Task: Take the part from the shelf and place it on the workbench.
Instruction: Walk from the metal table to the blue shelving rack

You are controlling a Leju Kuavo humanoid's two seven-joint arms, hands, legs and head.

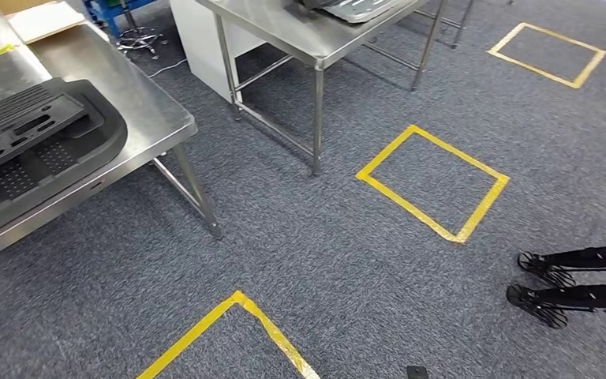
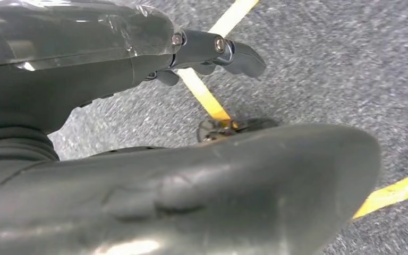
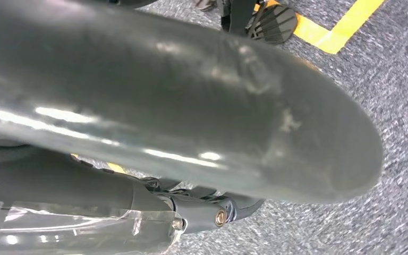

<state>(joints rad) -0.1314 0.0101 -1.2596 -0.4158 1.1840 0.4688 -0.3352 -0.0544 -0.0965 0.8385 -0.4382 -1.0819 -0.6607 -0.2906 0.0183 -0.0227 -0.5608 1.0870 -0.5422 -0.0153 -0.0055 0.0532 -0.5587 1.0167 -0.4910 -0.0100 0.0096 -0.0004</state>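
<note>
A black moulded part (image 1: 28,146) with ribs and slots lies flat on the steel workbench (image 1: 146,106) at the left of the head view. My left hand (image 2: 202,186) hangs over the grey carpet, its thick thumb large in the foreground and its dark fingers (image 2: 220,50) stretched out apart from it, with nothing between them. My right hand (image 3: 191,106) hangs the same way, fingers (image 3: 218,212) away from the thumb and nothing held.
A second steel table (image 1: 316,39) stands further back with a grey tray-like piece (image 1: 359,8) on it. Yellow tape squares (image 1: 434,183) mark the carpet. Another robot's black feet (image 1: 544,284) are at the right edge. A stool base (image 1: 134,35) stands between the tables.
</note>
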